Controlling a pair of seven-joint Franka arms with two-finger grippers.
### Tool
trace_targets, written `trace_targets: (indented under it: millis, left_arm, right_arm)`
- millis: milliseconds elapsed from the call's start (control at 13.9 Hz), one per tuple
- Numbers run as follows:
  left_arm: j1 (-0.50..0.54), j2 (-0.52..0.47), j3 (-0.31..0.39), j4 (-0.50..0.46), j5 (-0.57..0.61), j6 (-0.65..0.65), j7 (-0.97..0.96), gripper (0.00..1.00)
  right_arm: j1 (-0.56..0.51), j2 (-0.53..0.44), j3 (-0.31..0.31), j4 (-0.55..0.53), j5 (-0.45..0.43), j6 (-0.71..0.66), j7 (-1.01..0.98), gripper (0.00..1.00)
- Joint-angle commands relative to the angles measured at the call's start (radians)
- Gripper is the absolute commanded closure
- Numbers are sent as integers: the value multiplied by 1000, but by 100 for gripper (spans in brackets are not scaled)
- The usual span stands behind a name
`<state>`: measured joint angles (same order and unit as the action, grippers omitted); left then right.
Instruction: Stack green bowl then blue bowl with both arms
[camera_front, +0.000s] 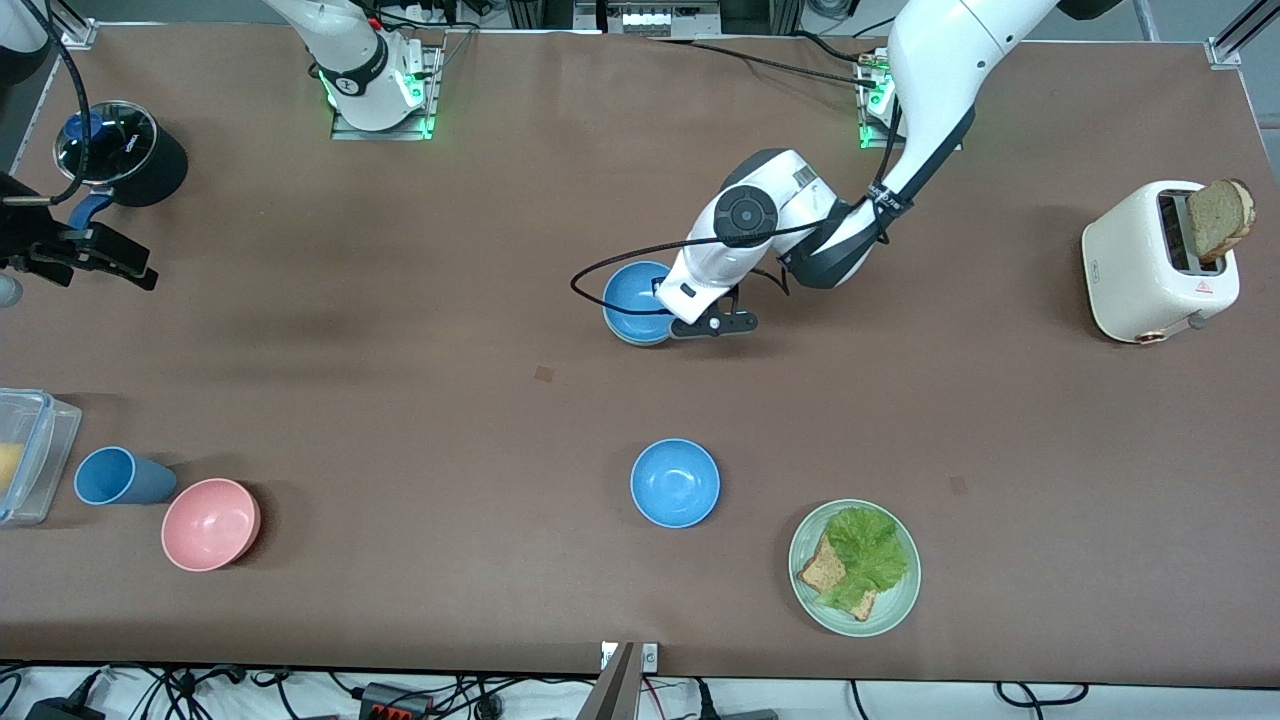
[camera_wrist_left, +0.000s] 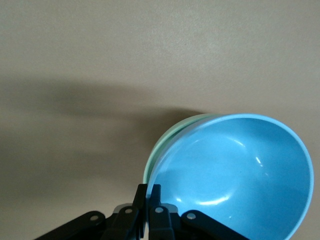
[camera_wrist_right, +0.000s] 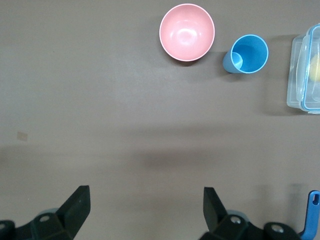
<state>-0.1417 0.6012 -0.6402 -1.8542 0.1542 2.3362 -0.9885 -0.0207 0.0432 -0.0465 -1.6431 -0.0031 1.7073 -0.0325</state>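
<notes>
A sky-blue bowl (camera_front: 632, 298) sits nested in the pale green bowl (camera_wrist_left: 167, 137) near the table's middle. Only the green bowl's rim shows around it in the left wrist view. My left gripper (camera_front: 677, 322) is at that stack's edge, and its fingers (camera_wrist_left: 142, 197) are shut on the blue bowl's (camera_wrist_left: 235, 175) rim, one inside and one outside. A second identical blue bowl (camera_front: 675, 483) stands alone, nearer the front camera. My right gripper (camera_front: 115, 262) hangs open and empty over the right arm's end of the table, and it also shows in the right wrist view (camera_wrist_right: 146, 200).
A pale green plate (camera_front: 900, 605) with lettuce and toast lies beside the lone blue bowl. A white toaster (camera_front: 1150, 265) stands at the left arm's end. A pink bowl (camera_front: 210, 523), blue cup (camera_front: 118, 476), clear container (camera_front: 35, 450) and black pot (camera_front: 125, 150) are at the right arm's end.
</notes>
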Motion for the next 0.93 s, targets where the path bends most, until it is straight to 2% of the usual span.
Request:
trace_targets:
  millis: [0,144,359,646,862]
  left_arm:
    - [-9,28,1,35,13,3,-67,75]
    - [4,28,2,55,8,-24,-79,63]
    - [28,16,-4,98,-13,-111,-79,62]
    - [128,14,-61,269,-19,-389,-61,62]
    - [242,0,-101,332,-19,-517,84,59]
  right_arm:
    - [-11,-19,14,-23,-12,11,3,0]
    - [-11,-16,14,-23,-11,12,3,0]
    - [-11,-14,14,-23,-11,14,5,0]
    - [-13,-16,14,-24,-11,12,3,0]
    - [-11,-14,14,-24,-11,20,3,0]
